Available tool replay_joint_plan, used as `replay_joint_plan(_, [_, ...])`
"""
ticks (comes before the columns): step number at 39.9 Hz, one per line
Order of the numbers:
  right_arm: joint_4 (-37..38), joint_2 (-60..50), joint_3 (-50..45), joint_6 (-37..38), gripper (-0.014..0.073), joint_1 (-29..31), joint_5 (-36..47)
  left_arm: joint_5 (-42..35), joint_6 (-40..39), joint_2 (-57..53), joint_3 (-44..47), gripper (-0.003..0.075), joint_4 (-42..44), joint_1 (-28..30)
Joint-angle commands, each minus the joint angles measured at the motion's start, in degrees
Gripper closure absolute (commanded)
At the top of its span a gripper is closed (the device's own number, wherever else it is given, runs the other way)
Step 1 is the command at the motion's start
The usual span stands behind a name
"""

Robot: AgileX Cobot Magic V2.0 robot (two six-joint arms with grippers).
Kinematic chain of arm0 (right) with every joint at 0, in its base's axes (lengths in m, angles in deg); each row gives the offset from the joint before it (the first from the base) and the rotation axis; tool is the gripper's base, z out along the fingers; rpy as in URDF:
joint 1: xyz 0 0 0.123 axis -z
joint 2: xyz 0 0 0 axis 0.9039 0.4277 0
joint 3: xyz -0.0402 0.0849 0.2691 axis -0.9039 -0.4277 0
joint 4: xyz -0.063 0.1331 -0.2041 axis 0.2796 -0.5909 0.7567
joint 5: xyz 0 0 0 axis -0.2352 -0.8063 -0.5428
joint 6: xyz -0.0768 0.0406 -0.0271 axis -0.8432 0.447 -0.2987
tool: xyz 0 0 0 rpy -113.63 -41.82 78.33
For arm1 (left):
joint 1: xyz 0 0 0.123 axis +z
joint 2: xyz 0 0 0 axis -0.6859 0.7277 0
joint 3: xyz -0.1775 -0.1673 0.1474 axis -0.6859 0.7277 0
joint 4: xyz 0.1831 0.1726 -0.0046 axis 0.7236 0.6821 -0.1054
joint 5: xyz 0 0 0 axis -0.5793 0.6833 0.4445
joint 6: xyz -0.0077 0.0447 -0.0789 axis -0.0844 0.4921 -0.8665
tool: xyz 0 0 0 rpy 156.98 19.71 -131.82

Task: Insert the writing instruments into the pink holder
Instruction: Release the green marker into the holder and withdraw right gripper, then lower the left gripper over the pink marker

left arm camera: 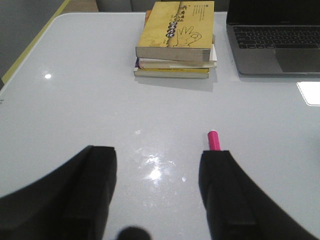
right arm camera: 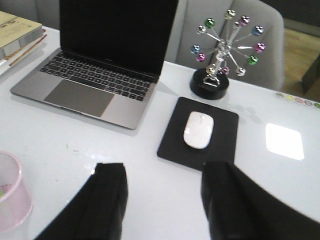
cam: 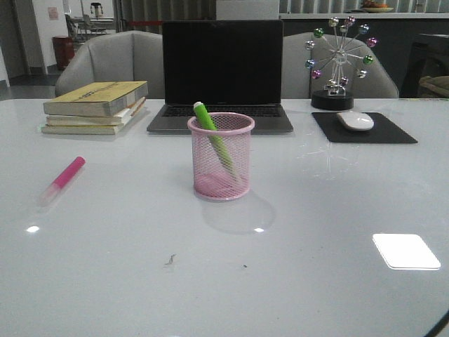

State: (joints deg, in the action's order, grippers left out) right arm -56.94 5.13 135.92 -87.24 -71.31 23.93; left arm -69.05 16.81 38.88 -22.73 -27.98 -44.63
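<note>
**One marker in the cup, one lying on the table**

Front view: the pink holder (cam: pixel 221 157) is being shown upright near the middle of the white table (cam: pixel 224 281). The green highlighter (cam: pixel 213 137) is being held inside it, leaning, with one end poking above the rim. The pink highlighter (cam: pixel 62 180) is being left flat on the table, well apart to the left of the holder. Behind, a stack of books (cam: pixel 96 107), a laptop (cam: pixel 222 77), a ball sculpture (cam: pixel 339 63) and a mouse (cam: pixel 355 121) on a black pad (cam: pixel 363 128) are being seen. Only a small piece of an arm is being shown here, at the bottom right corner.

Left wrist view: the left gripper (left arm camera: pixel 157 195) is being held spread wide with nothing between its fingers (left arm camera: pixel 95 185). The pink highlighter (left arm camera: pixel 214 140) is being partly hidden by one finger.

Right wrist view: the right gripper (right arm camera: pixel 165 200) is likewise being kept released and empty. The holder's rim (right arm camera: pixel 12 195) is being glimpsed at the picture's edge.
</note>
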Motion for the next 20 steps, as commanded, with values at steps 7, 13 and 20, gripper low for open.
replay_joint_plan(7, [-0.1,-15.2,-13.9,-0.6,0.0139,7.6,1.9,-4.8,-0.1,-0.8,-2.1,0.0283,-0.4,0.0])
replay_joint_plan(13, [-0.2,-21.6,-21.5,-0.6,0.0139,10.5,1.5,-4.8,-0.1,-0.9,-2.1,0.0283,-0.4,0.0])
replay_joint_plan(20, [-0.3,-23.3,-25.9,2.0,0.0139,12.3,-0.3,-4.8,-0.1,-0.9,-2.1,0.0283,-0.4,0.0])
